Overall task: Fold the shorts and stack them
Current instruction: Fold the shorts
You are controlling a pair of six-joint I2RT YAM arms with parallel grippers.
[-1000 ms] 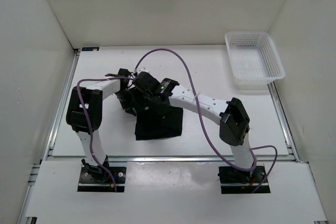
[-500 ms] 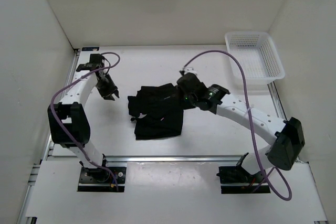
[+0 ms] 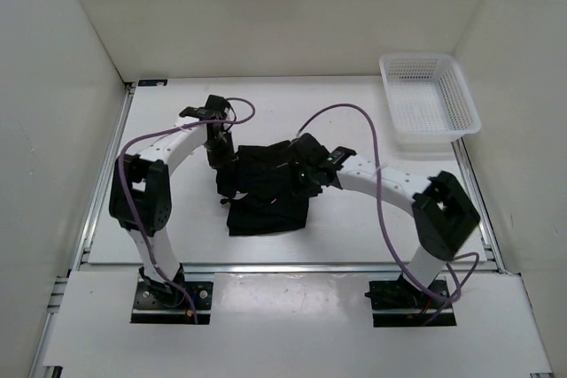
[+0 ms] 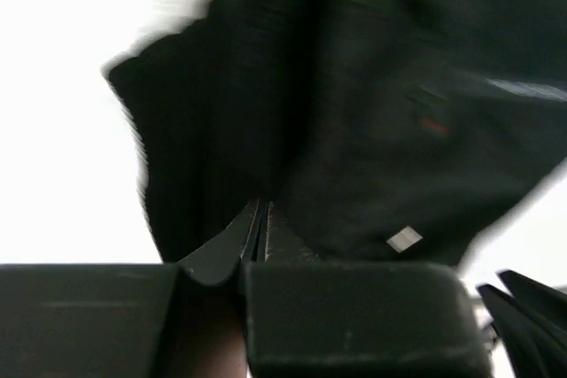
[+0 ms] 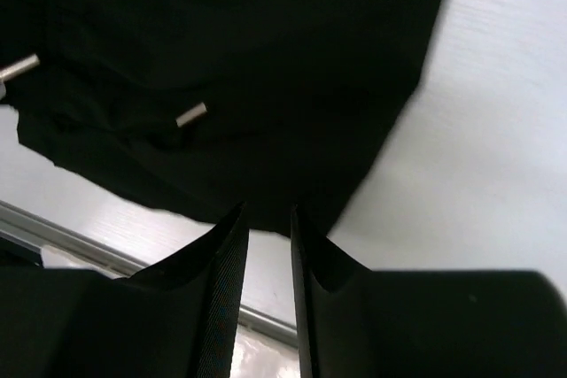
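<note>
Now left pincer (image 4: 259, 221) back from table's left side to shorts' (image 3: 266, 205) far-left edge, clamped tight; cloth nipped or not, unclear. Right pincer (image 5: 267, 245) narrowed to slim gap, empty, at shorts' edge. Shorts bunched mid-table (image 3: 381, 227); next fold likely starting.

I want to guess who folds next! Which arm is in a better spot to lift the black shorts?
Probably the left. The left gripper is shut right at the edge of the shorts, seemingly pinching fabric. The right gripper hovers over them with jaws slightly apart, holding nothing.
</note>
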